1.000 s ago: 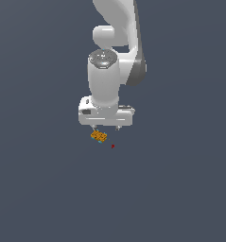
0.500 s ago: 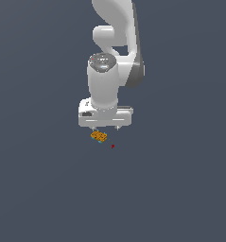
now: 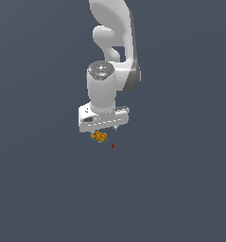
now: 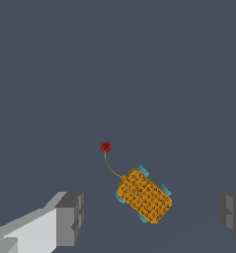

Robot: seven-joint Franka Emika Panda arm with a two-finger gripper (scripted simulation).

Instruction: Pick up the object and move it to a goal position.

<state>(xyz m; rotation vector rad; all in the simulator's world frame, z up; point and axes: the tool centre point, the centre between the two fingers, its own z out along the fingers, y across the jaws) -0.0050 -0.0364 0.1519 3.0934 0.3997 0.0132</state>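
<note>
A plain dark grey-blue floor (image 3: pixel 39 189) fills both views. In the exterior view, a white robot arm (image 3: pixel 115 52) comes down from the top edge, bends at a rounded joint, and ends in a thick wrist pointing straight down. Its gripper (image 3: pixel 103 127) hangs low over the floor. This view shows the whole arm from outside, but the fingers are tiny stubs, too small to judge.

The wrist view looks down from between the fingers (image 4: pixel 70 217), which appear as grey blocks at the two opposite edges of the picture, set wide apart and touching nothing. The gripper is spread open with the orange block (image 4: pixel 144 196) between the fingers.

The orange block (image 3: pixel 99 136) lies on the floor directly under the gripper in the exterior view, a small bumpy blob. Only the wrist view reveals its shape: a rounded rectangle with a dotted surface and small teal tabs along its edges. Its long axis runs diagonally across the line between the two fingers.

The red dot (image 3: pixel 113 146) sits just beside the block, toward the exterior view's right. In the wrist view the red dot (image 4: pixel 105 147) joins one end of the block by a thin curved line.
</note>
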